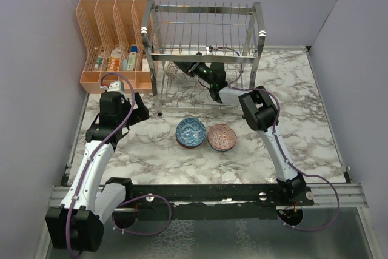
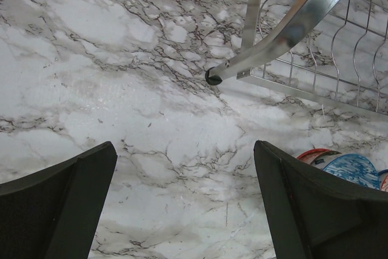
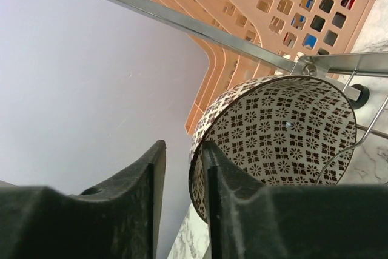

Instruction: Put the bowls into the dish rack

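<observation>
Our right pincer (image 3: 183, 153) is opening around the rim of a dotted bowl (image 3: 279, 131). The rim sits loosely between its two fingers. This bowl stands tipped up on its edge in the low part of the dish rack (image 1: 203, 9), at the end next to the orange organiser (image 1: 112, 22). Our left pincer (image 2: 185, 150) is spread wide over the table (image 2: 91, 59) and holds nothing. A blue bowl (image 1: 191, 130) and a pink bowl (image 1: 222, 136) sit side by side on the table in front of the rack.
</observation>
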{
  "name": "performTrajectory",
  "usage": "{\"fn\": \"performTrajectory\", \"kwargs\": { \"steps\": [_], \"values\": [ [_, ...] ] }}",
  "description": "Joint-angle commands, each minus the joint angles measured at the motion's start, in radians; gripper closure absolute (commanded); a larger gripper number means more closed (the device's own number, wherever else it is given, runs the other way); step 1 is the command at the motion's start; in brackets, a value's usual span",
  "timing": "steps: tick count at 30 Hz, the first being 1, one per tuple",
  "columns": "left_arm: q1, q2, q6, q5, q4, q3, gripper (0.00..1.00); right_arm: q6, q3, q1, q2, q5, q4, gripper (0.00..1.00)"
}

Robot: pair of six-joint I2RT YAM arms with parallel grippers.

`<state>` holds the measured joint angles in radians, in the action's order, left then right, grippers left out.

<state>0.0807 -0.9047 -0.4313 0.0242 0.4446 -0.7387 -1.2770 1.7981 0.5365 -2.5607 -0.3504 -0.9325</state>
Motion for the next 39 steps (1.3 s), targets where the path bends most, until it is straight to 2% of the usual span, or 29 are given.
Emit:
{"fn": "performTrajectory", "kwargs": {
  "steps": [1, 6, 9, 17, 25, 28, 32, 39],
  "values": [
    [0.005, 0.003, 0.014, -0.018, 0.004, -0.027, 0.01, 0.024, 0.016, -0.004, -0.017, -0.027, -0.040, 0.63],
    [0.005, 0.002, 0.013, -0.015, 0.004, -0.028, 0.01, 0.046, -0.008, -0.004, 0.015, -0.031, -0.054, 0.59],
    [0.005, 0.004, 0.013, -0.016, 0.004, -0.028, 0.01, 0.074, -0.018, -0.004, 0.036, -0.024, -0.032, 0.51],
    [0.003, 0.006, 0.015, -0.017, 0.002, -0.027, 0.01, 0.048, -0.089, -0.004, 0.067, -0.046, -0.112, 0.48],
    [-0.002, 0.006, 0.014, -0.017, 0.002, -0.028, 0.01, 0.042, -0.285, -0.004, 0.204, -0.046, -0.196, 0.48],
    [-0.006, 0.006, 0.015, -0.015, 0.000, -0.025, 0.01, 0.022, -0.313, -0.004, 0.229, -0.094, -0.214, 0.48],
    [-0.011, 0.009, 0.014, -0.016, -0.001, -0.024, 0.01, -0.004, -0.297, -0.003, 0.252, -0.230, -0.120, 0.48],
    [-0.019, 0.019, 0.014, -0.014, -0.003, -0.022, 0.01, -0.022, -0.448, -0.001, 0.375, -0.341, -0.036, 0.49]
  ]
}}
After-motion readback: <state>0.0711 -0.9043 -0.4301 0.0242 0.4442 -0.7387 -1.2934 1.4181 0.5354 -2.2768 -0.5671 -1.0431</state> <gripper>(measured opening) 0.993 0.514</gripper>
